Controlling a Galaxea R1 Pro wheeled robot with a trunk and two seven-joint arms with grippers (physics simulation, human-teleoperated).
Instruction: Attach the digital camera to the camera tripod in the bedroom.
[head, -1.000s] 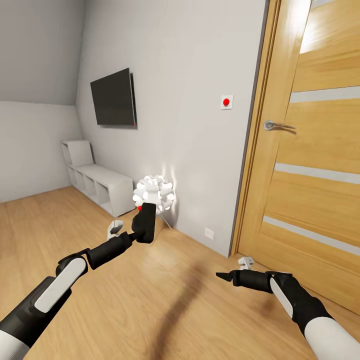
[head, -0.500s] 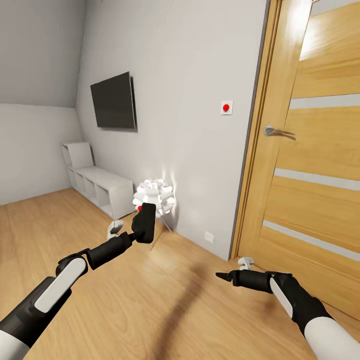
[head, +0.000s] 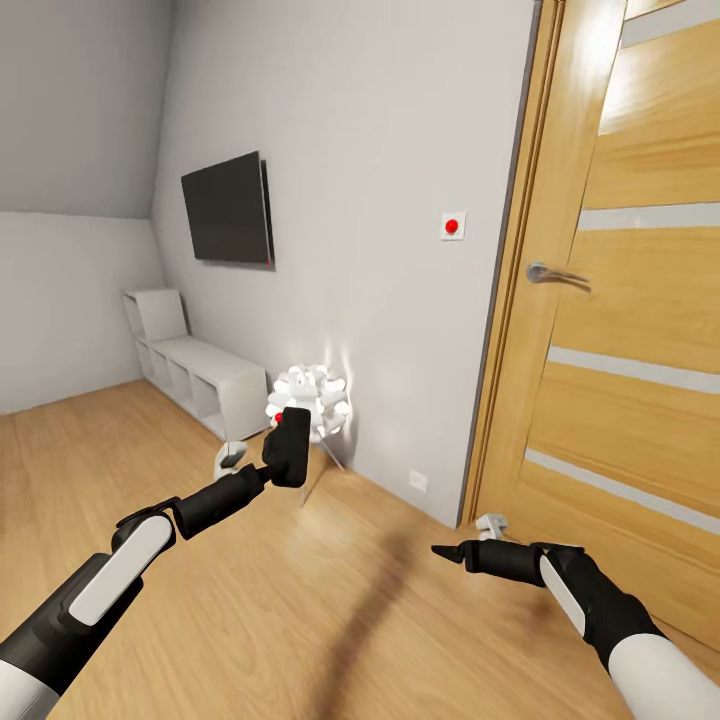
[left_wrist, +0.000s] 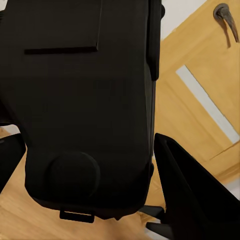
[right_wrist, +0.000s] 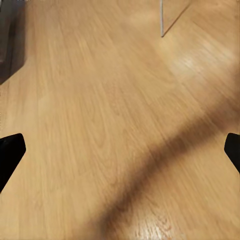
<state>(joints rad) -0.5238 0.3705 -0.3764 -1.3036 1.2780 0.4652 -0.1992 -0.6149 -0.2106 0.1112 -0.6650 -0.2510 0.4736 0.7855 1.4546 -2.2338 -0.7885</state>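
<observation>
Digital camera (head: 289, 446): boxy, matte black, red dot just beside its top edge, gripped upright in my left jaws (head: 277, 462) with a finger (left_wrist: 187, 195) pressed against its side. Left arm reaches forward and up over the wood floor (head: 300, 600). Right jaws (head: 447, 553) spread wide, holding nothing, arm low and pointing left. Ahead: ball-cluster lamp (head: 310, 395) against the white wall (head: 390, 150), wooden door (head: 630, 330) to the right, low white shelf (head: 195, 375) well left.

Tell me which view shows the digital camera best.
The left wrist view: the digital camera looms close between the left claw's fingers, its back panel plain. The head view shows it small, held upright in the left claw, before the white lamp.
</observation>
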